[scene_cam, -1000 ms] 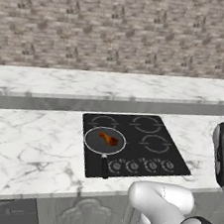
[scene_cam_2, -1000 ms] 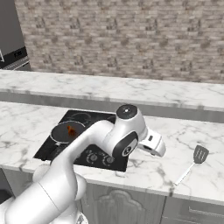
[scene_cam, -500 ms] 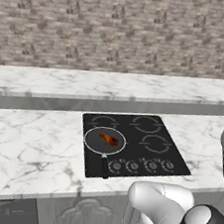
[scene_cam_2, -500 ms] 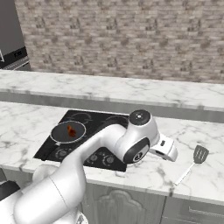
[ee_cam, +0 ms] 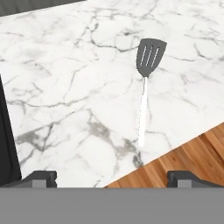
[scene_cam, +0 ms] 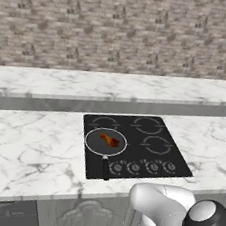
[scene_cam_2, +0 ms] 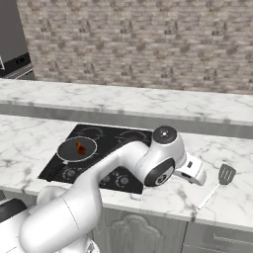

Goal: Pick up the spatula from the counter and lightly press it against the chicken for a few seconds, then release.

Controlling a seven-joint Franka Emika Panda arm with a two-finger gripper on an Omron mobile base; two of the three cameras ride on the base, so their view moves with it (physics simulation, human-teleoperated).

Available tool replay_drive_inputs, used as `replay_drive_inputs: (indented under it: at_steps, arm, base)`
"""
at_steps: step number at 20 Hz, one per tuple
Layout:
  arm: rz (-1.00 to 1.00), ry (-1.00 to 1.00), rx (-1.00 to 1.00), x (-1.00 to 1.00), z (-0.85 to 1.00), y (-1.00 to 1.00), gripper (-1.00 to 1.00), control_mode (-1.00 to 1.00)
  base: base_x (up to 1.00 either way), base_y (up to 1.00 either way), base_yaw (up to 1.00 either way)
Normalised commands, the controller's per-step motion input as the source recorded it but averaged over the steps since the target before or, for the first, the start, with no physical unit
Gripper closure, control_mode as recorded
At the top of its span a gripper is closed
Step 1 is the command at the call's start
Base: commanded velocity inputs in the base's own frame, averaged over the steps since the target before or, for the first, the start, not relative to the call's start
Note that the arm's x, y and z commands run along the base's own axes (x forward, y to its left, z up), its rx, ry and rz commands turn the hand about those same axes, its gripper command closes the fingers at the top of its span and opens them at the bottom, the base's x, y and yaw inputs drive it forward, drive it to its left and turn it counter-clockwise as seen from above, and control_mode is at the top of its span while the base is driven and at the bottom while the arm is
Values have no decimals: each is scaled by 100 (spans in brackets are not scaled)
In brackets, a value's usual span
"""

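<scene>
So the gripper point(ee_cam: 113, 178) is wide open, holding nothing; the spatula point(ee_cam: 144, 94) lies flat on the counter point(ee_cam: 61, 87) just ahead of it. Best bet: square the jaws across that thin white handle, then drop straight down.

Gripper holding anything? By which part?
Nothing held. The gripper is open, and the spatula lies free on the counter ahead of it.

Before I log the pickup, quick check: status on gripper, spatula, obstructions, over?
Gripper open, empty, over counter. Spatula flat on counter, untouched. Nothing seen between them.
</scene>
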Motion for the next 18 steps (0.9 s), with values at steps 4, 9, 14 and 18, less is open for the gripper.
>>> replay_drive_inputs:
  at_steps: [4, 9, 14, 18]
  arm:
    - [0, 0, 0, -11, -19, -23, -100, -100]
    - [0, 0, 0, -9, -18, -17, -100, -100]
    - [0, -3, 0, 0, -1, -7, -100, -100]
    - [0, -2, 0, 0, -8, -18, -100, -100]
  base:
    - [0, 0, 0]
    - [0, 0, 0]
    - [0, 0, 0]
    - [0, 0, 0]
